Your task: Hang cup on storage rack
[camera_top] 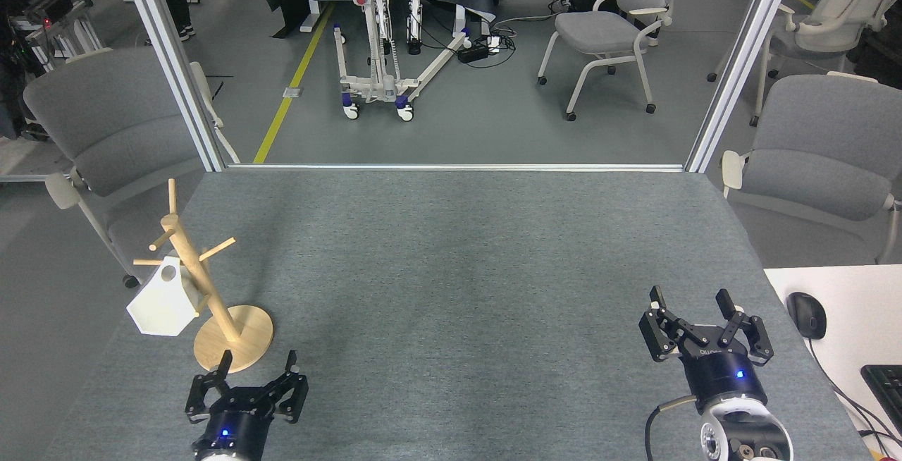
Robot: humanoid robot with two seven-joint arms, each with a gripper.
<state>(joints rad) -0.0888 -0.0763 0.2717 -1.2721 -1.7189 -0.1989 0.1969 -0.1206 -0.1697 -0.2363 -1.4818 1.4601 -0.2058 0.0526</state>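
Hanging by tab from peg, cup (162,306) sits lower left on storage rack (211,306). Judged light, rigid, slippery facets; grip across body. Left gripper (246,383) spread, empty; right gripper (705,316) spread, empty.

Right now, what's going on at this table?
A humanoid robot has hung a cup. The white faceted cup hangs by its holed tab from a peg of the wooden mug tree, with nothing gripping it. The left end effector is open and empty, just in front of the tree's base. The right end effector is open and idle, far right.
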